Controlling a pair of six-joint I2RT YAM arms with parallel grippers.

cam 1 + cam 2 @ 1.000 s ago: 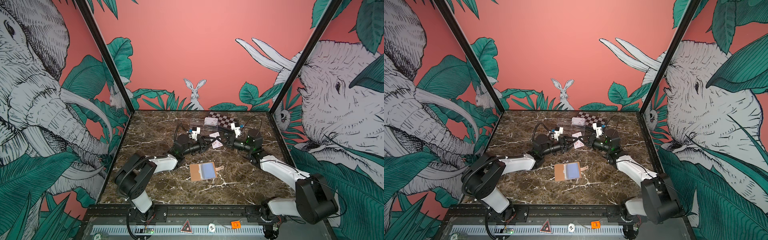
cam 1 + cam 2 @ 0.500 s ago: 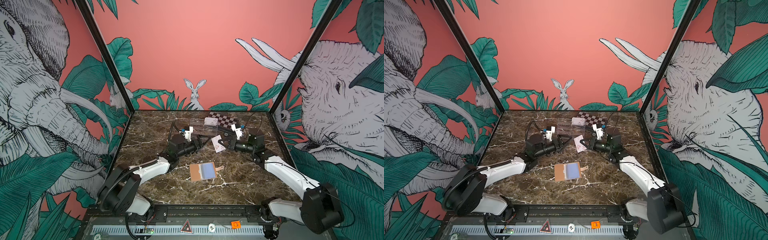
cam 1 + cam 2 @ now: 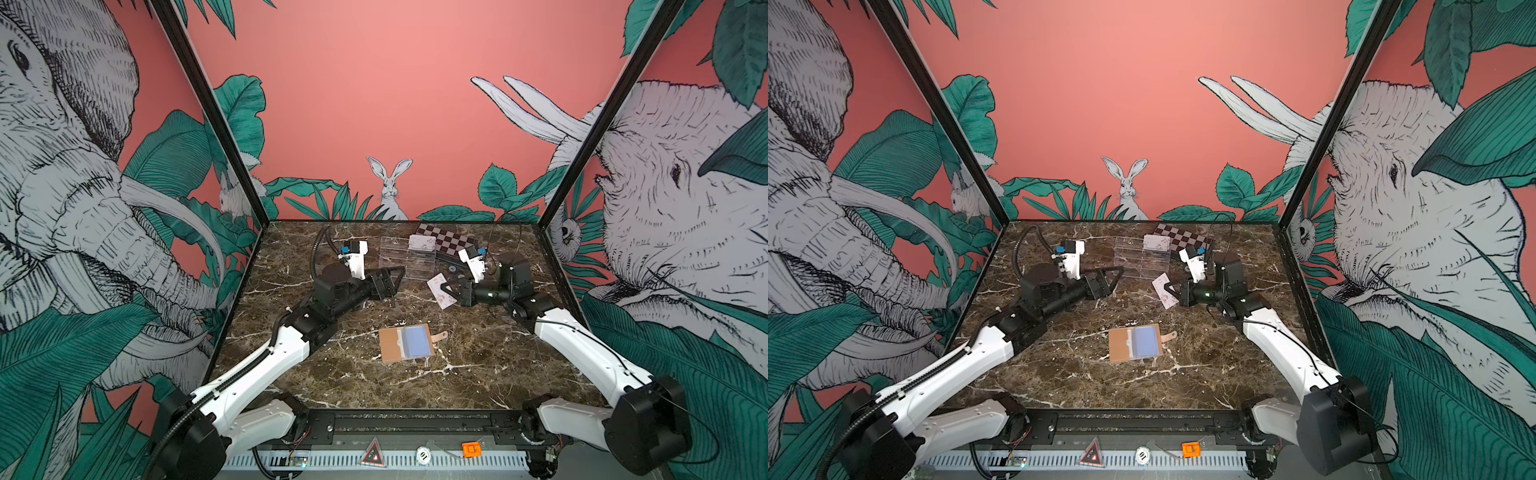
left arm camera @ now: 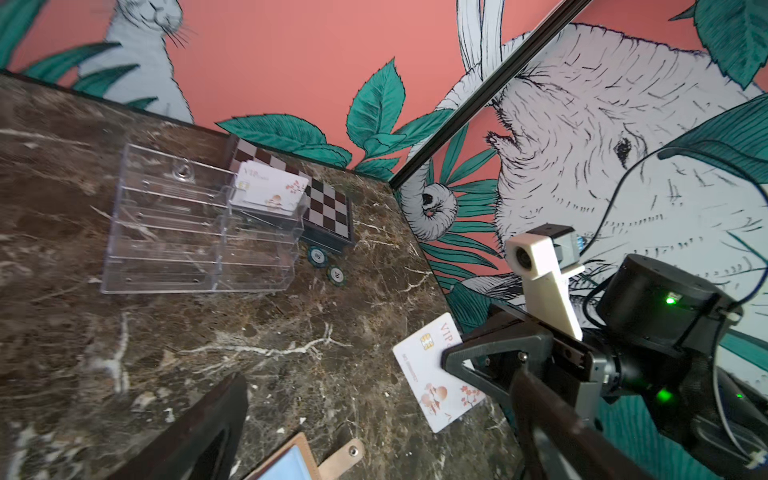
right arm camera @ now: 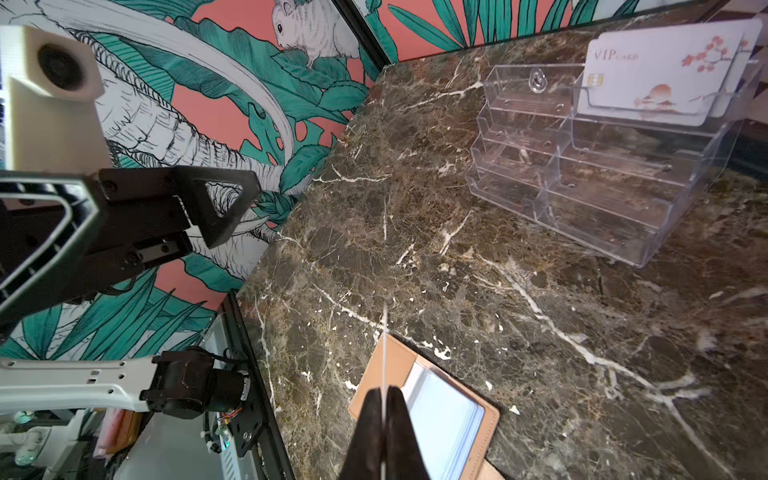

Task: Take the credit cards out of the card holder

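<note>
Tan leather card holder (image 3: pixel 405 344) lies open and flat on the dark marble bench (image 3: pixel 478 374), pale blue sleeves facing up, snap tab pointing right in both top views; it sits near the middle, toward the front, and neither claw touches it. A second ago both claws met at one white credit card (image 3: pixel 441 291); now the left claw (image 3: pixel 395 281) has let go and drawn back to the left, its jaws spread wide with nothing between them; the right claw (image 3: pixel 448 287) keeps the card alone, pinched by one edge, lifted off the bench and tilted, behind the holder and to its right. In the left wrist view the credit card (image 4: pixel 432 374) shows a gold chip, "VIP" lettering and pink-red blossom marks; in the right wrist view it appears edge-on, a thin line between dark fingers (image 5: pixel 370 436) pressed together on it. Behind, between the two claws, stands a clear acrylic tiered tray (image 3: pixel 409 262); more cards rest upright in its top right compartment. A checkered box (image 3: pixel 453 245) lies just behind the tray; two small round chips (image 4: pixel 318 257) sit on the bench beside the box. In both top views the left claw's upper finger overlaps the tray's near left corner.
</note>
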